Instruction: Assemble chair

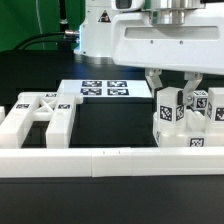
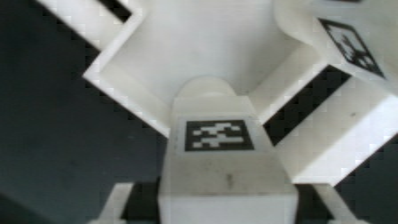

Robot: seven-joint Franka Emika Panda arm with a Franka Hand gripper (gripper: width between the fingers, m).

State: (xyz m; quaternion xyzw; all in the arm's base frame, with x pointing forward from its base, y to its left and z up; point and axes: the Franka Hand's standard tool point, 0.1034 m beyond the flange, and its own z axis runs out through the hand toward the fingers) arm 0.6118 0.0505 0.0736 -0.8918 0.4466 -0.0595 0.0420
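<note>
Exterior view: one X-braced frame [image 1: 40, 115] lies on the counter [image 1: 110, 128] at the exterior view's left, with one marker board [image 1: 103, 90] behind. At the right, the pincer [image 1: 172, 90] straddles one tagged leg [image 1: 170, 110] among clustered chair parts. Wrist view: only here does one of the leg's tags show close up, above a white braced part [image 2: 143, 60]. The jaws press the leg.

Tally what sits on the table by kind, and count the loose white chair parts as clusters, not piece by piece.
Chair-part clusters: 2 (exterior view's left cluster, exterior view's right cluster)
Marker board: 1
Border rail: 1
Total: 4
</note>
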